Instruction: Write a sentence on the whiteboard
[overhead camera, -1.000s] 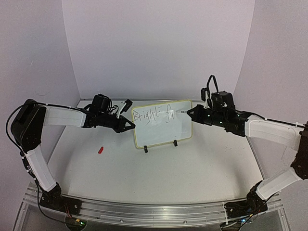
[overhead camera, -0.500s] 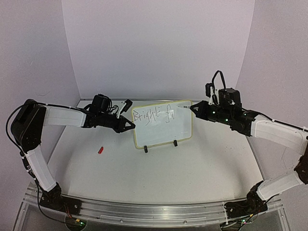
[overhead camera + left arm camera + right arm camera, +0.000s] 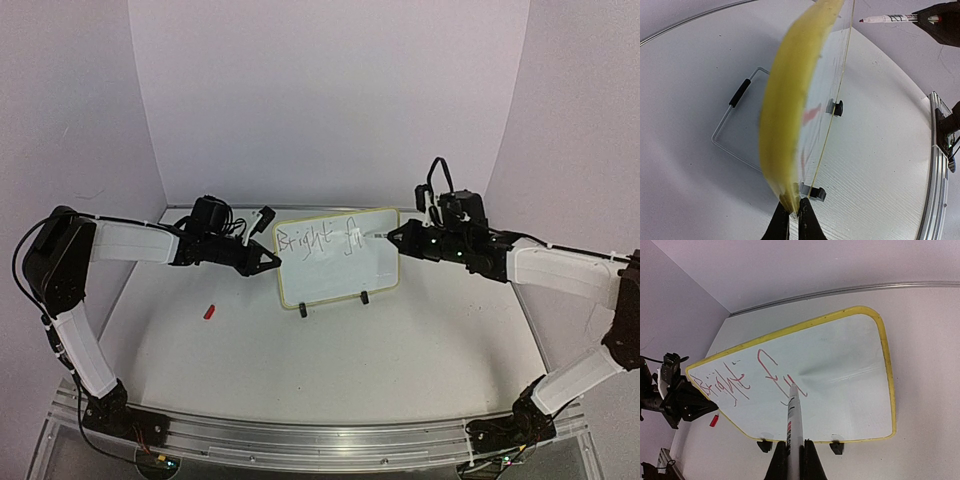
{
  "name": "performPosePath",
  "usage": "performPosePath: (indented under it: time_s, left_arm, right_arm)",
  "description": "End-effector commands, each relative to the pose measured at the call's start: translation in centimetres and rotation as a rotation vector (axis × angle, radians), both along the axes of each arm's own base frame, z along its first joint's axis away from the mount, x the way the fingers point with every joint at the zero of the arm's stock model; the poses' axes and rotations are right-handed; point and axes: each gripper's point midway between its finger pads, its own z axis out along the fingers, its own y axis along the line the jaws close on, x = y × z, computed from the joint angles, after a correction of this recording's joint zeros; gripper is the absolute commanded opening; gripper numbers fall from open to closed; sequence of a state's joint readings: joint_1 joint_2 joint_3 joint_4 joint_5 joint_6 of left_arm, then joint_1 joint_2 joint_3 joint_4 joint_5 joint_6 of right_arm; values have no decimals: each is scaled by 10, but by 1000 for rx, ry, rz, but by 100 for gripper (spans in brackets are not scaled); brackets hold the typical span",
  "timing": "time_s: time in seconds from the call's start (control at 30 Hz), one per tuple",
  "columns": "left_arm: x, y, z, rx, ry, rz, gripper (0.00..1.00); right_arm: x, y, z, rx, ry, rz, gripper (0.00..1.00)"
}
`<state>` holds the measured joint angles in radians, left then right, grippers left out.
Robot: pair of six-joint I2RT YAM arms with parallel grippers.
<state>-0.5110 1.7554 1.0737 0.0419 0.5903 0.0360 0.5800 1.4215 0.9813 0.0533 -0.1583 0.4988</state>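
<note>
Yellow-rimmed white whiteboard [image 3: 338,265], mid-frame — likely light, tippy — left fingers [image 3: 781,226] pinch its rim, right fingers [image 3: 778,466] clamp a slim white marker [image 3: 793,415].

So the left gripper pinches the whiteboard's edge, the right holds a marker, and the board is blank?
Not blank: the right wrist view shows writing on the whiteboard. The left gripper does pinch its edge; the right gripper holds the marker.
</note>
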Motion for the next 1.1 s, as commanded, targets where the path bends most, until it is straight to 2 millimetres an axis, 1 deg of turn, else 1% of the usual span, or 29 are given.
performPosePath:
  time_s: [0.0,0.23,0.43,0.53,0.63,0.87,0.97,1.07]
  left_arm:
    - [14,12,-13,82,-26,62,0]
    - [15,12,-13,82,-29,61,0]
    - [15,12,-12,82,-32,60,0]
    - [15,12,-12,83,-30,62,0]
    - [15,12,-13,84,-30,62,0]
    - [13,13,-13,84,-29,61,0]
    - [14,13,-13,84,-29,62,0]
    - [14,13,-12,83,-31,60,0]
  right_arm:
    - [11,7,13,28,-41,2,0]
    - [17,10,14,36,-50,1,0]
    - [21,12,10,33,-44,-4,0]
    - [23,9,10,30,-48,-25,0]
    - [23,1,12,24,-57,-64,0]
    - [20,-12,18,15,-78,-113,0]
    - [18,-13,19,15,-79,-112,0]
    - [16,-6,21,27,-78,-71,0]
